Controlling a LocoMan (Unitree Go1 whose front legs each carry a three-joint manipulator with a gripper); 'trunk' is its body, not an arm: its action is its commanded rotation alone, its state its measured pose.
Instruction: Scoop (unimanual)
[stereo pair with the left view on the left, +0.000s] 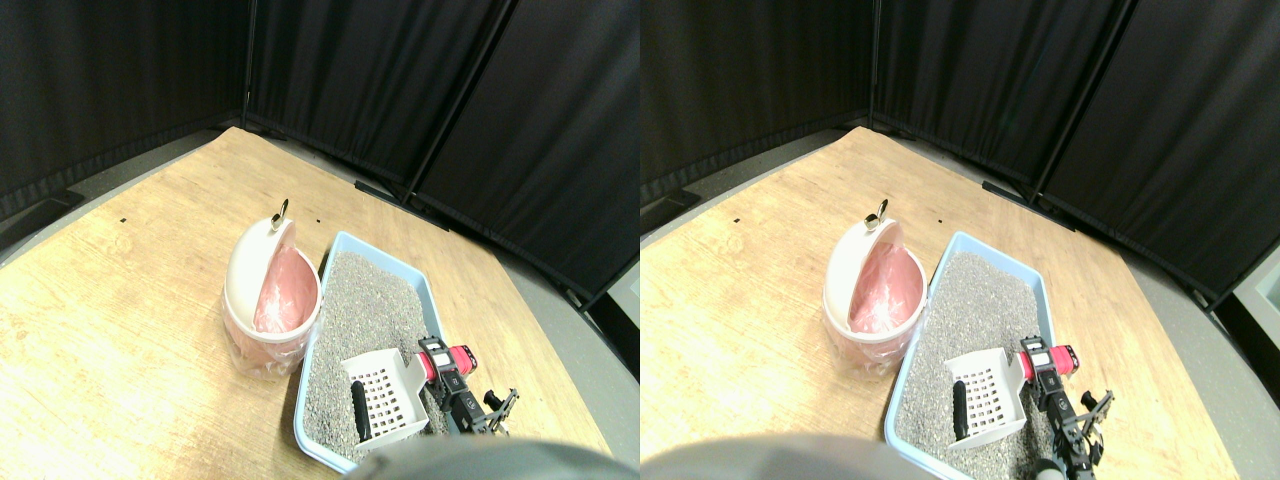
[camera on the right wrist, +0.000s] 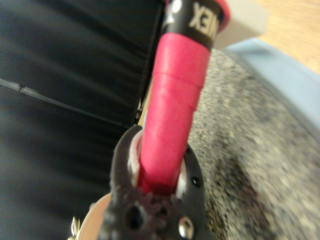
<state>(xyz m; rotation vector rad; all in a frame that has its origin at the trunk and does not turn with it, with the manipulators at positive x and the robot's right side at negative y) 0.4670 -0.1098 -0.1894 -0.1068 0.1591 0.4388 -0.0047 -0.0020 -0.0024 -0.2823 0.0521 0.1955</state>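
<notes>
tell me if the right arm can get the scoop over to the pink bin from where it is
Probably yes. The right pincer grips the red-wrapped handle of the white scoop in the litter tray. The pink bin stands right beside the tray, lid tipped open, with nothing between.

We see even, soft light on the wooden tabletop (stereo pair with the left view on the left: 130, 300); behind it the curtains (stereo pair with the left view on the left: 400, 80) stay dim, edges bowed; the wrist view blurs.

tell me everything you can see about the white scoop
The white scoop is a slotted plastic litter scoop with raised side walls and a grid of holes in its floor. It lies on the grey litter at the near end of the blue tray. A dark lump rests inside it. Its red-wrapped handle sits between the right gripper jaws.
</notes>
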